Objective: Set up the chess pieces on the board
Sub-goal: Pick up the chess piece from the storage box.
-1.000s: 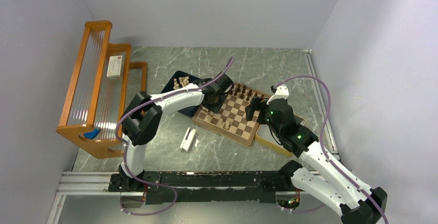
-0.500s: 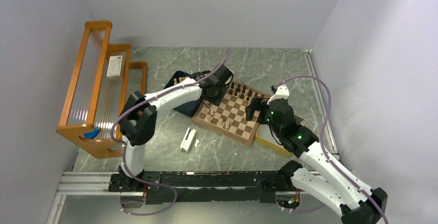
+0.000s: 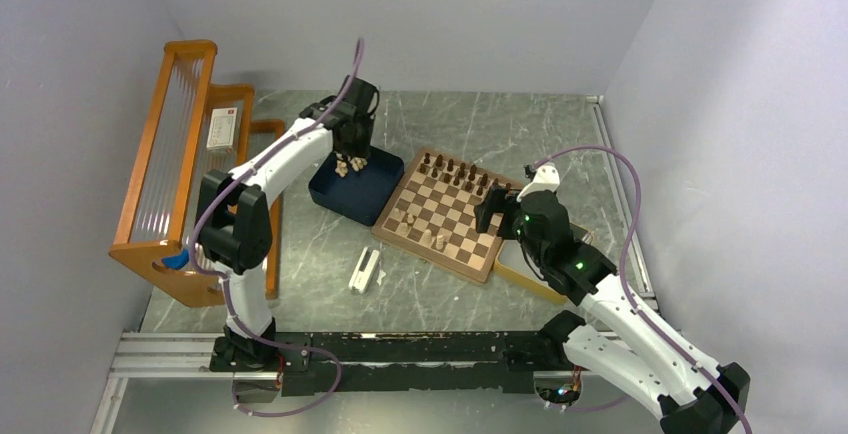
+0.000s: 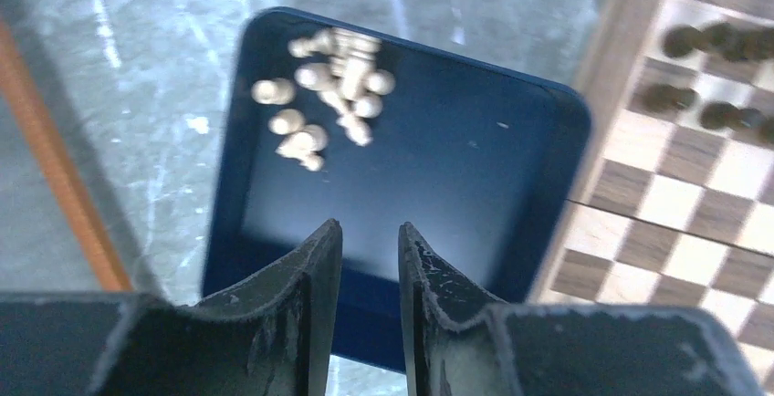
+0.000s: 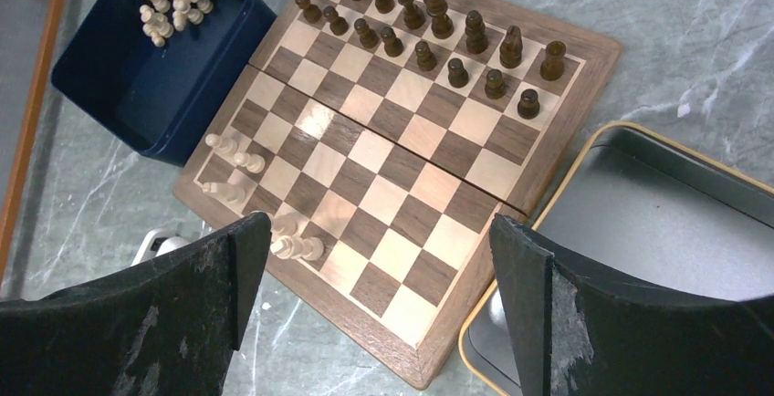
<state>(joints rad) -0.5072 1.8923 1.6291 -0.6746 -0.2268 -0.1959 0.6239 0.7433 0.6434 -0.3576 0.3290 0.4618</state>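
Note:
The board [image 3: 452, 222] lies mid-table. Dark brown chess pieces [image 5: 429, 31] stand in two rows along its far edge. A few pale tan pieces [image 5: 246, 186] stand at its near left corner. More pale pieces [image 4: 329, 95] lie heaped at the far end of a dark blue tray [image 4: 429, 168] left of the board. My left gripper [image 4: 369, 232] hovers over that tray, jaws a narrow gap apart and empty; it also shows in the top view [image 3: 350, 146]. My right gripper [image 5: 374, 223] is wide open and empty above the board's near right edge.
A pale yellow-rimmed grey tray [image 5: 657, 223] sits right of the board, under my right arm. A white object [image 3: 364, 270] lies on the marble in front of the blue tray. An orange wooden rack [image 3: 180, 174] stands along the left wall.
My left arm has swung from the board's left edge back and left to above the blue tray's far end. The right arm has not moved.

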